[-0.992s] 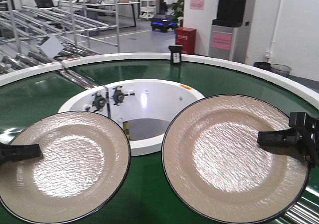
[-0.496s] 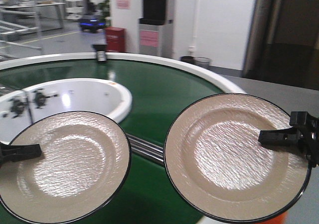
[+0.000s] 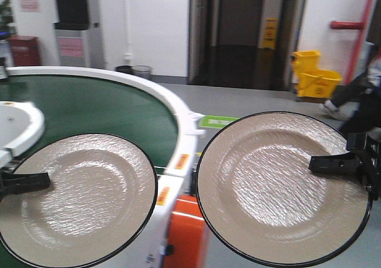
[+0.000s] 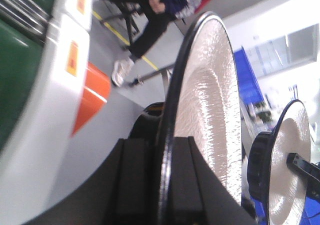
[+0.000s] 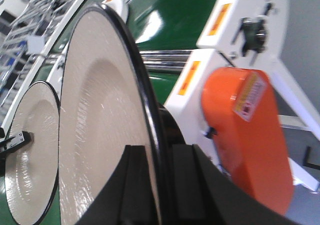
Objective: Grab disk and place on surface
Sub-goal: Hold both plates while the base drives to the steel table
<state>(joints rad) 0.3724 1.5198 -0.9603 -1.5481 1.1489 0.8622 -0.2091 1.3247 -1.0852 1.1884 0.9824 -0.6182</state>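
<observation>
Grey floor and white walls fill the room, with a dark doorway at the back. At left curves a green conveyor belt with a white rim. 2 round beige plates with black edges are held up in the air, faces towards the front camera. The left plate hangs over the belt's rim; the right plate hangs over the floor, beyond the belt. Between and below them sits an orange housing. The left gripper is clamped on the left plate's outer edge, the right gripper on the right plate's outer edge; each wrist view shows black fingers pinching the rim from both sides. Far right stand a yellow mop bucket and a seated person's legs.
</observation>
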